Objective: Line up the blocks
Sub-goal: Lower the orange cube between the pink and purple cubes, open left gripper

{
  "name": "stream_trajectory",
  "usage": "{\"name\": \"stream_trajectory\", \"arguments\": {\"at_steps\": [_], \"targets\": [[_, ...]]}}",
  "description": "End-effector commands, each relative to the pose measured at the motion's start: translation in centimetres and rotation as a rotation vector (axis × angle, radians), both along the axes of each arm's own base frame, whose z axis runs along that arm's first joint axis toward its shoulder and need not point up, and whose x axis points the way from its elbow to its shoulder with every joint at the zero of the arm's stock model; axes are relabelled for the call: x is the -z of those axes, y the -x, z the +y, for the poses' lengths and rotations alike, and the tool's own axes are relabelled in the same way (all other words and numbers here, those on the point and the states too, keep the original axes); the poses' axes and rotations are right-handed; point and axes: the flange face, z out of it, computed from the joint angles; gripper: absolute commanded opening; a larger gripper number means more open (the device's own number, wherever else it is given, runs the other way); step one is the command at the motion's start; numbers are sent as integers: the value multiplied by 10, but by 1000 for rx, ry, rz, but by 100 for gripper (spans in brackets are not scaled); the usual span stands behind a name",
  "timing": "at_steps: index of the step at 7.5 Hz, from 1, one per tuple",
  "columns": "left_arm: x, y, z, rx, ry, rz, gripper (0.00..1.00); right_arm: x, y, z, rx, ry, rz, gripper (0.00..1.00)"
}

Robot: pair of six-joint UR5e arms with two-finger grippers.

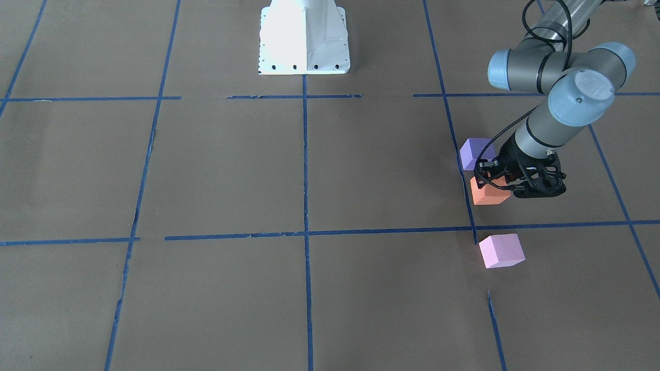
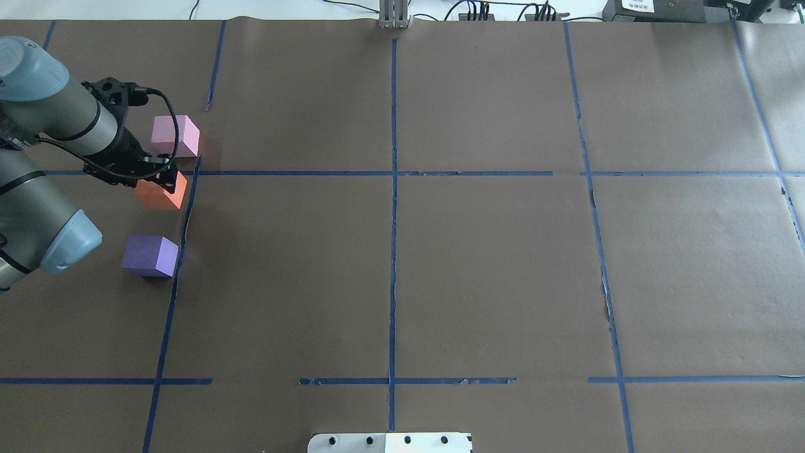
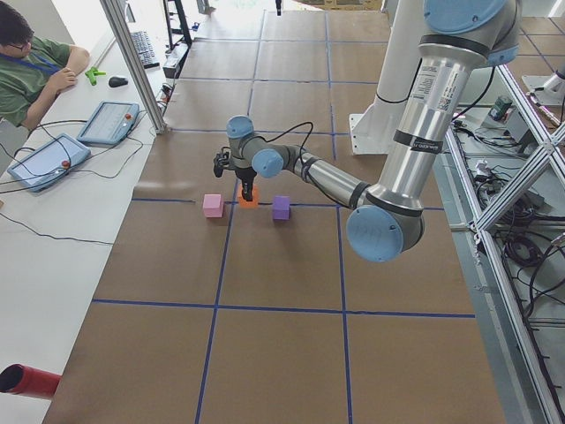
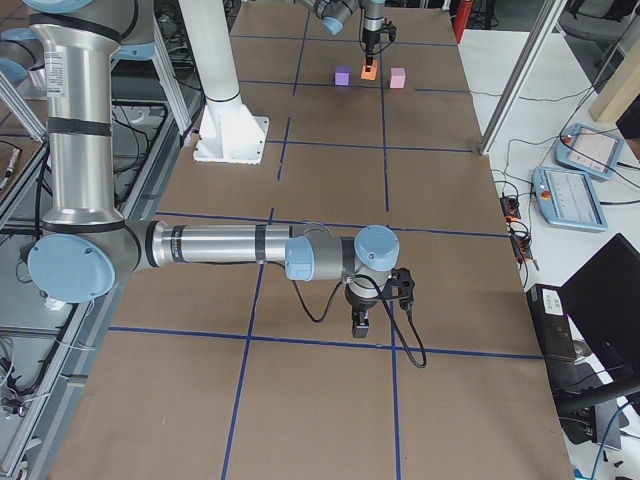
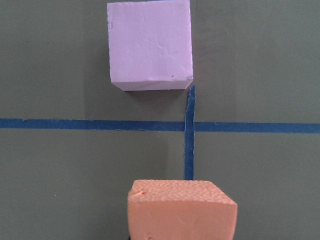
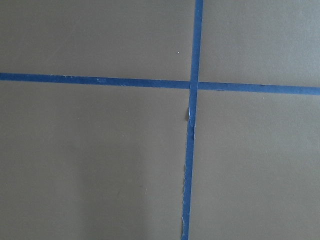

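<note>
Your left gripper (image 2: 165,180) stands straight down over the orange block (image 2: 158,195), its fingers closed on the block's sides. From the wrist view the block fills the bottom centre of the frame, but the fingers themselves are out of sight. The jaws are pinching it, not slack around it. The block is held in the air above the brown paper of the table (image 2: 490,270).

Just beyond it, across a blue tape line (image 5: 90,123), sits the light pink block (image 2: 175,135). On the near side, toward the robot's base, sits the violet-purple block (image 2: 149,255). Neither touches the orange one, and the gap to the purple block looks a little wider in the overhead view.

All three run in a rough row beside the long tape strip (image 2: 179,251), so the line appears nearly made. What seems left is to settle and let go of the middle block, then perhaps to even out the spacing.

Your right gripper (image 4: 360,325) hangs well apart over bare paper, and its fingers' state cannot be judged from that side view.
</note>
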Motion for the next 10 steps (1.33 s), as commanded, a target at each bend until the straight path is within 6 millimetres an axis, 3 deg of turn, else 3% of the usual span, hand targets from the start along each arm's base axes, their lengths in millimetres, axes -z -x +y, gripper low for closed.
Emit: {"name": "stream_trajectory", "arguments": {"at_steps": [1,2,3,4,5,6,7,10], "targets": [[-16,-3,-2,0,-5,3,0,0,0,0,0,0,1,100],[-22,-5,-3,-2,-5,3,0,1,1,0,2,-1,-1,100],[-32,-7,-6,-2,-8,6,9,1,0,0,0,-1,-1,100],[-32,-7,-6,-4,-11,11,11,0,0,0,0,-1,0,100],[-32,-7,-6,-8,-13,12,41,1,0,-1,0,-3,0,100],[-30,-7,-5,-11,-17,14,95,1,0,0,0,-1,1,100],[-28,-7,-5,-8,-19,18,100,1,0,-1,0,-3,0,100],[-26,-7,-6,-7,-21,18,100,0,1,0,2,1,-1,100]]}}
